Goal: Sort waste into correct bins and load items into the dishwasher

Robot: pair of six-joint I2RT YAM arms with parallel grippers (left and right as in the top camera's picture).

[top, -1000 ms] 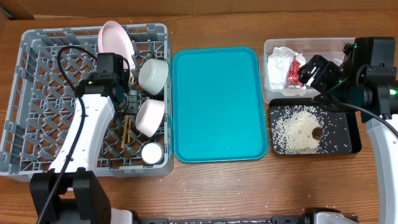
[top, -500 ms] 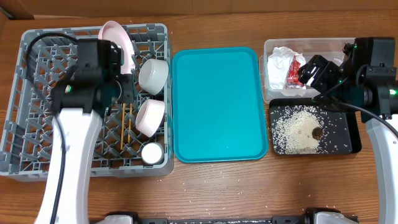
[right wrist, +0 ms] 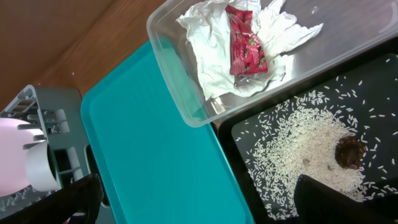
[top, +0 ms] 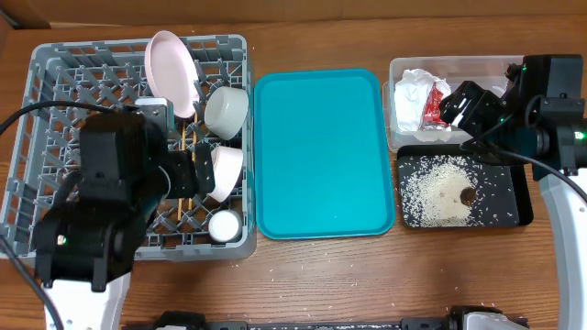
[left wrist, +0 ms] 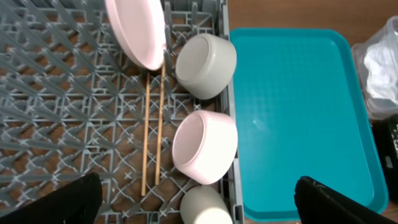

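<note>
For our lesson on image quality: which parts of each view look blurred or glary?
Overhead: left arm blurred, table sharp. Left wrist: dish rack crisp, claw fingers dark and soft at the bottom corners. Right wrist: pale sheen on the clear tub.

Dish rack (top: 64, 101) is showing grey lattice, plate (left wrist: 135, 31) pale pink, wrapper (right wrist: 247, 48) shiny red, rice grains (right wrist: 305, 146) white over black tray (right wrist: 382, 87).
</note>
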